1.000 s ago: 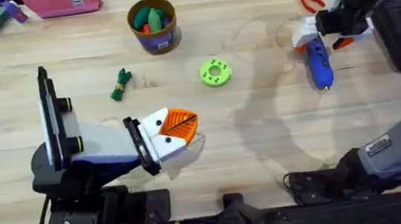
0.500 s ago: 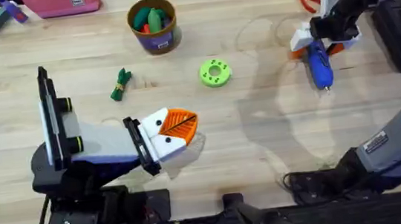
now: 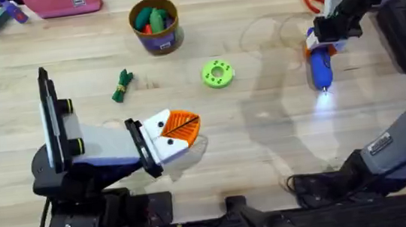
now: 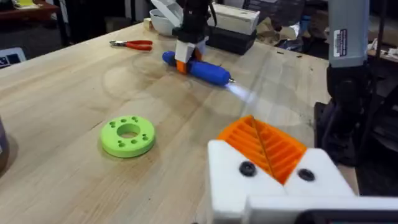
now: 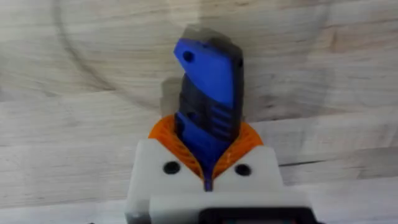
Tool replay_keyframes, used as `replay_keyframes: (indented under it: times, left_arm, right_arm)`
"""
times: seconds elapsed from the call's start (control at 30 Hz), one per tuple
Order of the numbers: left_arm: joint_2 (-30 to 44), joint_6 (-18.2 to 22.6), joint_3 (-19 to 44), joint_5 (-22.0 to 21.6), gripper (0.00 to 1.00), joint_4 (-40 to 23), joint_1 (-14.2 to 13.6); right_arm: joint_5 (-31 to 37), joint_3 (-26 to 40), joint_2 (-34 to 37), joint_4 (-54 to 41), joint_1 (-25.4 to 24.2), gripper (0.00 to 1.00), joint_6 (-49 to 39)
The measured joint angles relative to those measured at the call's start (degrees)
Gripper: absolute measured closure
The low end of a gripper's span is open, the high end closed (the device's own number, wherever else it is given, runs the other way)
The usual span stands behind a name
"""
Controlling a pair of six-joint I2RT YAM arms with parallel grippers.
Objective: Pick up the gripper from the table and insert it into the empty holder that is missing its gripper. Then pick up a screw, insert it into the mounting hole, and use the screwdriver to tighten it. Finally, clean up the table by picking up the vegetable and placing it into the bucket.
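Screwdriver lies on the worktop at far right, tip lit, w/ the right tool clenched on its rear end. Off-centre grip, so it could pivot or slip on lift. Left tool rests closed, holding nothing.

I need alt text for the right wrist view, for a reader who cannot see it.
The right gripper, with white jaws and orange ribbed pads, is closed on the blue screwdriver, seen from directly above. Beneath them is the light wooden table.
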Motion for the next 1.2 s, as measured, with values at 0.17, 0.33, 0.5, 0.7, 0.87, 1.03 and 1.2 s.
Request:
replay_keyframes:
  times: [0.17,0.33,0.5,0.7,0.87,1.03,1.2]
  left_arm:
    - [0.0,0.0,0.0,0.0,0.994,0.0,0.0]
    - [-0.01,-0.01,0.0,0.0,0.994,0.0,0.0]
    - [0.0,0.0,0.0,0.0,0.994,0.0,0.0]
    - [-0.01,-0.01,0.0,0.0,0.994,0.0,0.0]
    - [0.0,0.0,0.0,0.0,0.994,0.0,0.0]
    - [-0.01,0.0,0.0,0.0,0.994,0.0,0.0]
    - [-0.02,0.0,0.0,0.0,0.994,0.0,0.0]
  right_arm:
    - [-1.45,-0.09,-0.99,0.0,-0.02,0.976,0.02]
    - [-4.96,-0.11,-7.69,-0.02,0.09,0.976,0.09]
    - [-6.44,0.79,-19.35,0.05,1.11,0.976,1.78]
    - [-8.94,1.77,-32.63,5.43,4.8,0.976,5.12]
    - [-14.27,2.1,-41.75,11.97,8.78,0.976,7.65]
    - [-20.31,2.21,-47.44,14.66,13.23,0.976,9.89]
    - [-23.3,2.21,-49.83,16.37,20.67,0.976,11.06]
